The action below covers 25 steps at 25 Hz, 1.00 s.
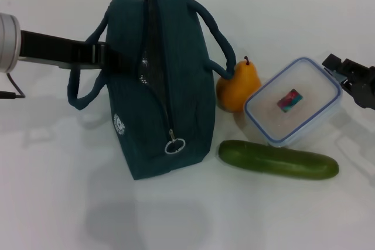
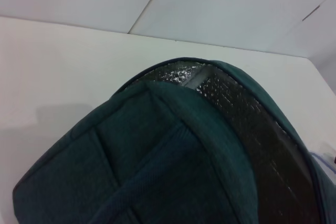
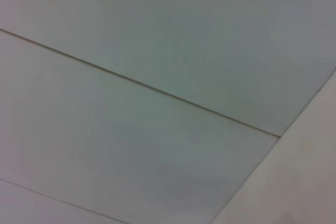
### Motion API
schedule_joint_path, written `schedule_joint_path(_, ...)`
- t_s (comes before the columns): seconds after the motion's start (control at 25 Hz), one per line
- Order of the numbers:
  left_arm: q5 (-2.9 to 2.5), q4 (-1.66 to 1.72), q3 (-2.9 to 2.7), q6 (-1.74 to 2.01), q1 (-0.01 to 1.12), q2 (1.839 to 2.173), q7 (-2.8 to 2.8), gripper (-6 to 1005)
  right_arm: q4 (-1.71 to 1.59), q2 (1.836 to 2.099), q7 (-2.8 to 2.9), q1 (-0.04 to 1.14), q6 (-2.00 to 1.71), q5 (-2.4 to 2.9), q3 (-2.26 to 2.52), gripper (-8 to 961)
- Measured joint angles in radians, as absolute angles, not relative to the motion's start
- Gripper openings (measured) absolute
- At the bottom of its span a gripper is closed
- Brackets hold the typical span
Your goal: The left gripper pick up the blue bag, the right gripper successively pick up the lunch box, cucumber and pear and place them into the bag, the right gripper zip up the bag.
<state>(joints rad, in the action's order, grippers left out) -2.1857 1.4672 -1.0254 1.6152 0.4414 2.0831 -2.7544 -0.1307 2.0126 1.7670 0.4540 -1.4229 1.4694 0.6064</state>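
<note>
The blue bag (image 1: pixel 176 86) stands upright, its zip open along the top and silver lining (image 2: pixel 247 124) showing inside. My left gripper (image 1: pixel 112 57) reaches in from the left and is shut on the bag's upper side by a handle. The pear (image 1: pixel 234 86) sits just right of the bag. Beside the pear, the lunch box (image 1: pixel 293 100) lies tilted with its sticker facing up. The cucumber (image 1: pixel 278 160) lies in front of them. My right gripper (image 1: pixel 350 77) is at the lunch box's far right corner. The right wrist view shows wall panels and a corner of the table.
The zipper's ring pull (image 1: pixel 174 144) hangs at the near end of the bag. A soft shadow lies on the white table (image 1: pixel 58 203) in front of the bag. Bare tabletop stretches along the front and left.
</note>
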Motion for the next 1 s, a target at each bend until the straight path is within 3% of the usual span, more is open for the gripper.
schedule_joint_path(0.2,-2.178,1.463,-1.025,1.615,0.442,2.083,-2.743,38,-0.119,2.013,1.770,0.448,-1.433,1.460,0.597,243)
schedule_joint_path(0.4,-2.177,1.462,-1.025,1.615,0.442,2.083,-2.742,38,-0.115,2.013,1.778,0.440,-1.450,1.442,0.595,88)
schedule_joint_path(1.0,-2.075,1.462,-1.025,1.632,0.431,2.077,-2.715,38,-0.104,2.008,1.845,0.360,-1.583,1.298,0.595,88)
